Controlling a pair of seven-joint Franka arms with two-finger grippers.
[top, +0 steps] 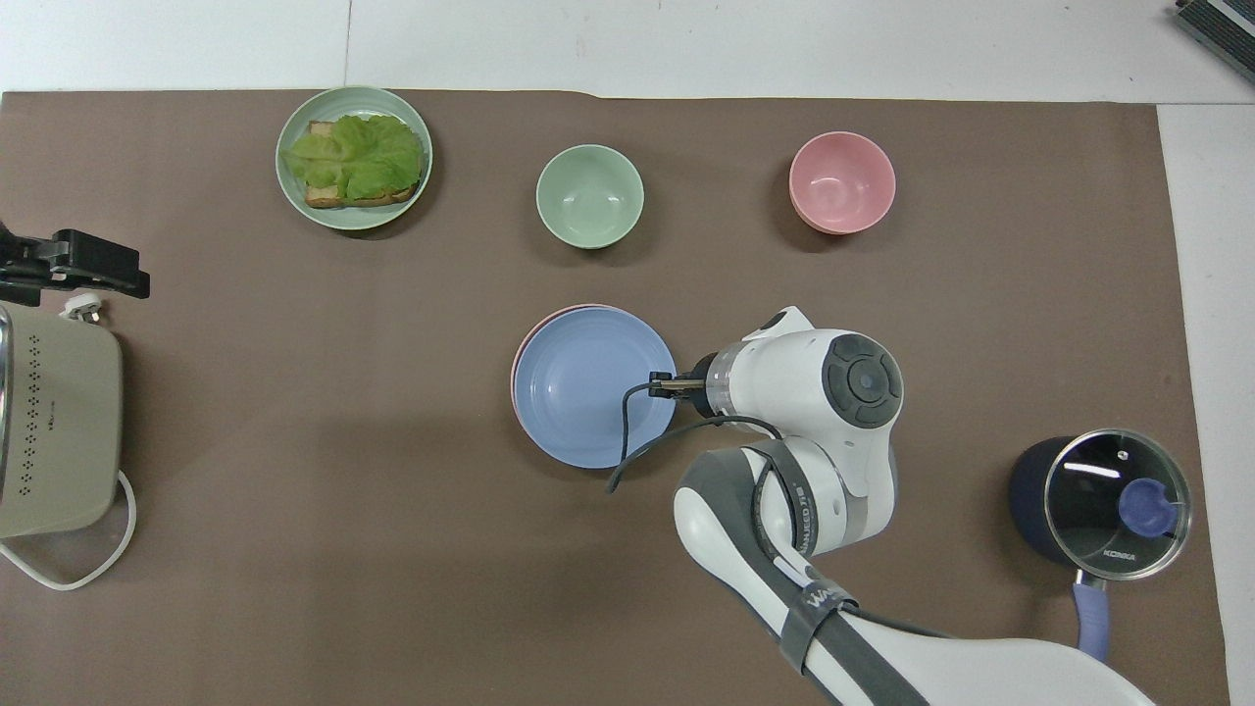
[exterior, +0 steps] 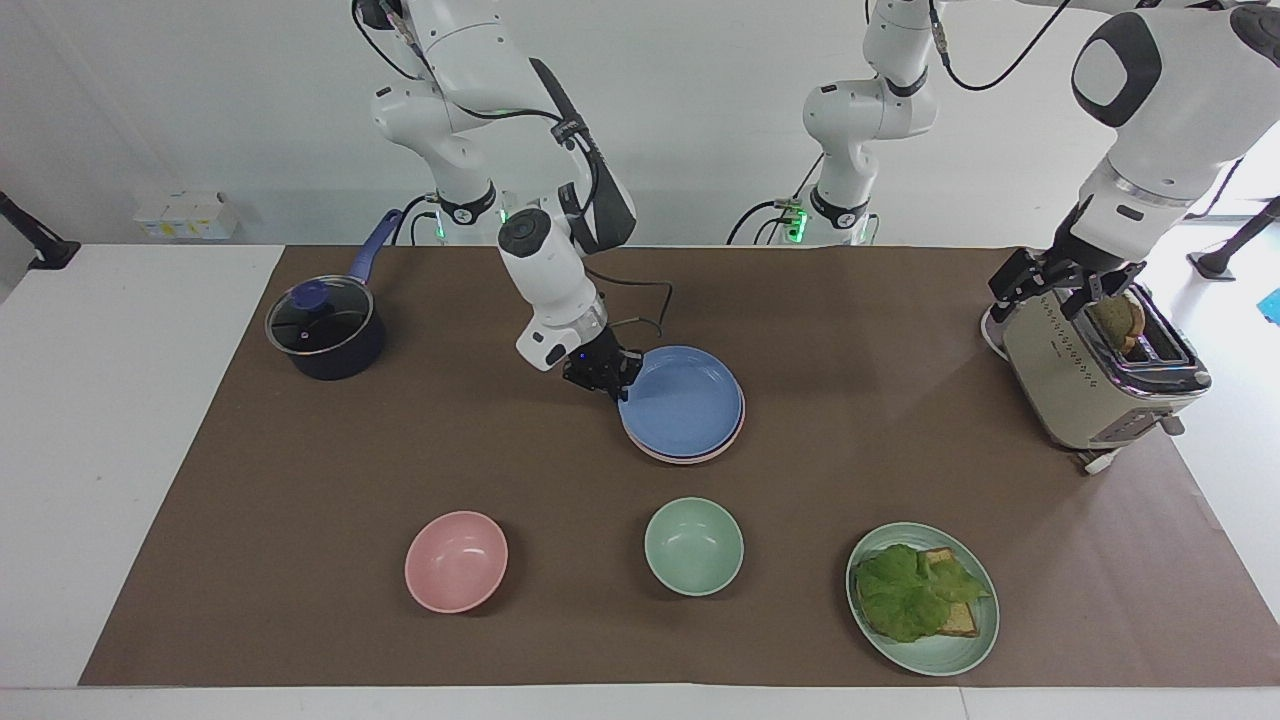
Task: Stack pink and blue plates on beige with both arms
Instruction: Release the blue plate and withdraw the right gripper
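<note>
Facing view: the right claw (exterior: 603, 378) is low at the rim of the blue plate (exterior: 680, 400), on the edge toward the right arm's end of the table (exterior: 300, 480). Whether its fingers are clamped on that rim or apart from it I cannot tell. The blue plate lies on top of the pink plate (exterior: 738, 425), of which only a crescent of rim shows. Under that, a thin paler edge of the beige plate (exterior: 682, 460) shows. The stack sits mid-table. Farther from the robots than the stack are a pink bowl (exterior: 456, 560), a green bowl (exterior: 693, 546) and a green plate (exterior: 940, 655) with bread and lettuce. A lidded saucepan (exterior: 325, 330) stands toward the right arm's end. The left claw (exterior: 1058, 288) hangs over the toaster (exterior: 1080, 380) with its fingers apart; a slice of bread stands in the slot.

Overhead view: the right claw (top: 669, 386) is mostly covered by its wrist, with only the tip showing at the blue plate's (top: 578, 387) rim. The pink plate (top: 518, 358) peeks out along one side. The left claw (top: 74, 267) appears as a black bar just past the toaster (top: 59, 431).
</note>
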